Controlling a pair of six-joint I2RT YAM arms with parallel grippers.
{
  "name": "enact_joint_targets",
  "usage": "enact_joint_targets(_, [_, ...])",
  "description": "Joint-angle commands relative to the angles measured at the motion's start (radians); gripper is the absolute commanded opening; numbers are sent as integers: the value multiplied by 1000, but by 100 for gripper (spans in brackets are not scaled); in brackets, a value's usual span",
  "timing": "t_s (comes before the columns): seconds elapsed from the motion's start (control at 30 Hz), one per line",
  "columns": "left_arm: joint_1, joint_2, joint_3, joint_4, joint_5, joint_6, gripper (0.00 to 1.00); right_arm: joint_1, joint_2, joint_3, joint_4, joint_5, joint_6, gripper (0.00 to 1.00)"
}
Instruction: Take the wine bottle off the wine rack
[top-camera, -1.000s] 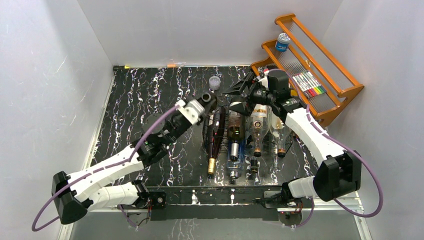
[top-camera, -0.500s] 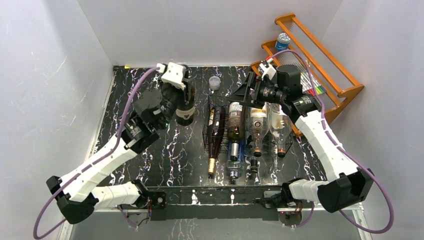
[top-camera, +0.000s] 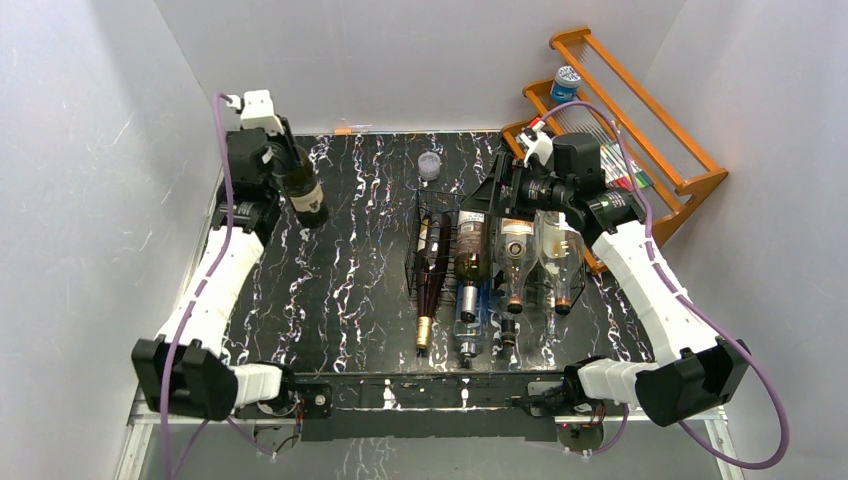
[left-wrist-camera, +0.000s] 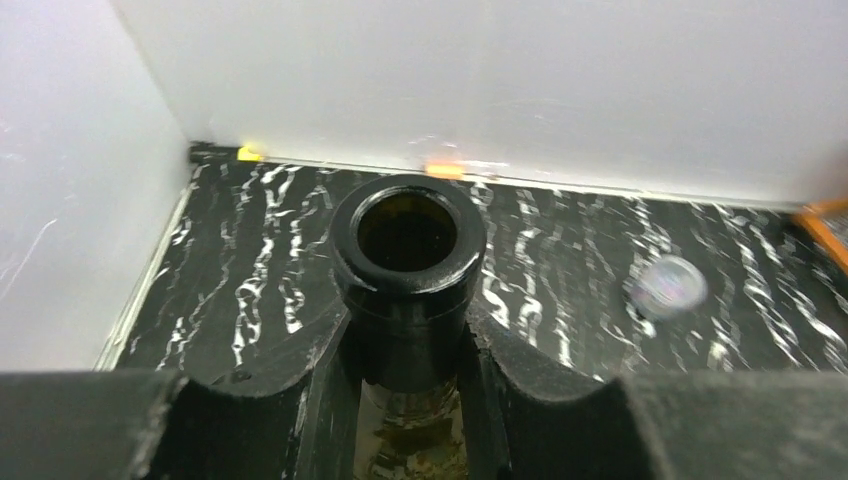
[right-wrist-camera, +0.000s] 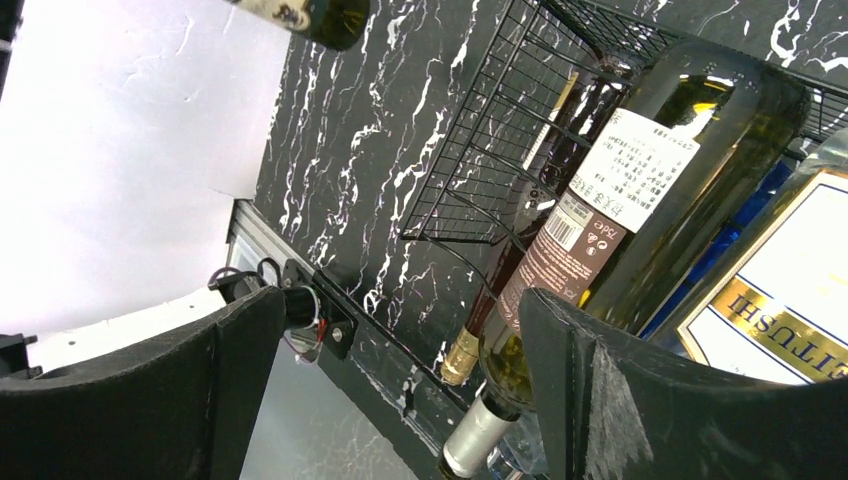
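A dark wine bottle (top-camera: 303, 195) with a pale label hangs off the table near the far left corner, neck up. My left gripper (top-camera: 283, 152) is shut on its neck. The left wrist view shows the open bottle mouth (left-wrist-camera: 408, 235) just above my gripper (left-wrist-camera: 408, 345), with both pads (left-wrist-camera: 290, 365) pressed on the neck. The black wire wine rack (top-camera: 415, 265) stands mid-table and holds several lying bottles. My right gripper (top-camera: 497, 195) hovers open over the rack's far end. In the right wrist view my open gripper (right-wrist-camera: 400, 335) frames a green bottle (right-wrist-camera: 650, 200) lying on the rack (right-wrist-camera: 500, 150).
A dark red bottle with a gold cap (top-camera: 430, 275), a green one (top-camera: 470, 250) and clear ones (top-camera: 516, 260) lie on the rack. An orange wooden shelf (top-camera: 690, 185) with pens (top-camera: 618, 170) and a white-lidded blue tub (top-camera: 565, 83) stands at the back right. A small clear cup (top-camera: 429, 165) sits behind the rack.
My left arm has swung away from the rack to the far left corner, carrying the dark bottle and turning it neck up. The right gripper rose slightly and stays open.
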Motion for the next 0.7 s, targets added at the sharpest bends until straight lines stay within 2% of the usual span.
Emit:
enact_joint_targets(0.0, [145, 84, 20, 292, 10, -55, 0, -2, -16, 35, -3, 14, -51, 98])
enact_joint_targets(0.13, [196, 217, 53, 434, 35, -35, 0, -2, -19, 36, -44, 24, -78, 98])
enact_joint_targets(0.23, [231, 330, 124, 455, 50, -18, 0, -2, -21, 33, -70, 30, -91, 98])
enact_joint_targets(0.27, [277, 418, 175, 475, 71, -24, 0, -1, -18, 41, -91, 27, -100, 98])
enact_joint_targets(0.43, [334, 503, 227, 529, 95, -30, 0, -1, -14, 54, -104, 28, -108, 98])
enact_joint_targets(0.67, [341, 612, 342, 565, 138, 46, 0, -1, 4, 59, -113, 24, -114, 98])
